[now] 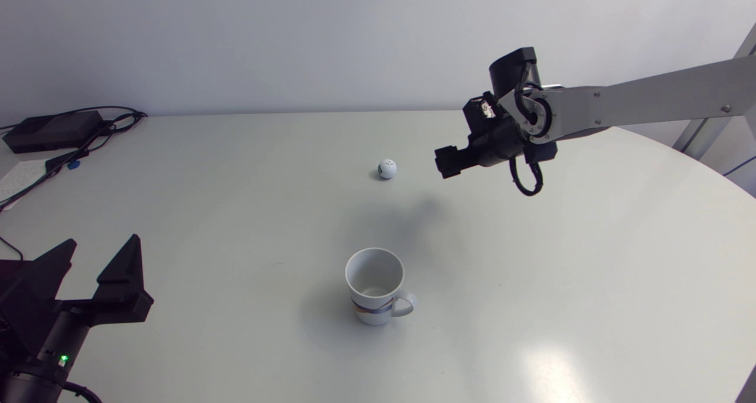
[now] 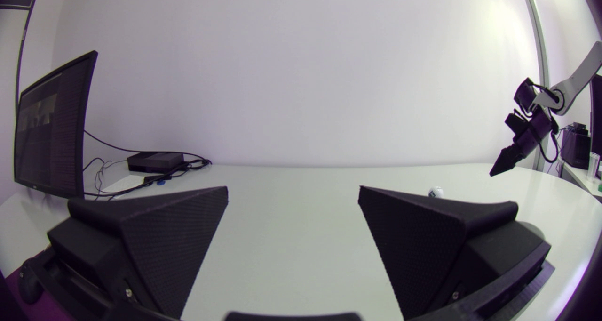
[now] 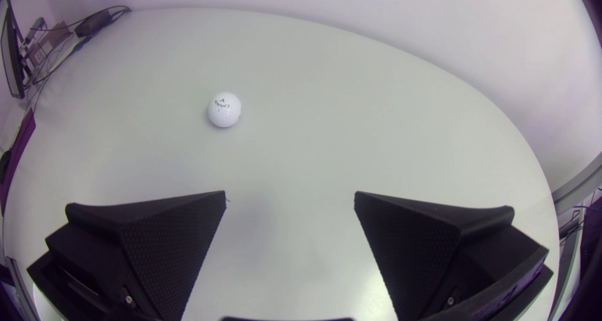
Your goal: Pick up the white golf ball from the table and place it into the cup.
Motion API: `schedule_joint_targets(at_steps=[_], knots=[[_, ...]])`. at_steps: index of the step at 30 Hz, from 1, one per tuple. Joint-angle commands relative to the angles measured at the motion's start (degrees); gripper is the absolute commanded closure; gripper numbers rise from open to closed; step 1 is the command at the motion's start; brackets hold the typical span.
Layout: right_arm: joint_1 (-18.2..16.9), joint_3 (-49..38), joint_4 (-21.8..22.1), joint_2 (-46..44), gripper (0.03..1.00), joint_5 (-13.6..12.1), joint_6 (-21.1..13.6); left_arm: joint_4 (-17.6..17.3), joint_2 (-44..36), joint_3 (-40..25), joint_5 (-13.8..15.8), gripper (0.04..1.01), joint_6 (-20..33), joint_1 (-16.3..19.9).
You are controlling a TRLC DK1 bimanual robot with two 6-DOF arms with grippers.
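Observation:
The white golf ball (image 1: 387, 168) lies alone on the white table, behind the cup. The cup (image 1: 375, 285) is a white mug with a striped band near its base, upright and empty, its handle toward the right. My right gripper (image 1: 447, 162) hangs above the table just right of the ball, open with nothing in it. From the right wrist view the ball (image 3: 225, 109) lies ahead of the open right gripper (image 3: 289, 198), off toward one finger's side. My left gripper (image 1: 101, 252) stands open and empty at the table's front left; the ball (image 2: 436, 191) peeks over one of its fingers.
A black box (image 1: 52, 130) with several cables (image 1: 88, 140) lies at the table's back left corner, next to a sheet of paper (image 1: 18, 175). The table's rounded edge (image 1: 709, 172) curves along the right side.

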Motion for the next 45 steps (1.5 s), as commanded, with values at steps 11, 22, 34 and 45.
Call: schedule_joint_targets(at_steps=[11,22,34,45], knots=[[3.1,8.3,-0.8,8.3,0.074,-2.1,-2.4,0.8,-0.9,-1.3,-0.1,0.051,-0.8,0.4],[4.4,13.0,-2.5,12.1,0.074,-2.0,-2.8,0.8,-1.0,-1.3,-0.1,0.051,-0.8,0.4],[5.8,12.9,-1.9,12.9,0.075,-0.8,-1.8,0.8,-1.0,-1.3,-0.1,0.051,-0.8,0.4],[6.7,20.9,-4.1,18.8,0.075,-0.5,-2.5,0.8,-0.9,-1.3,-0.1,0.051,-0.8,0.4]])
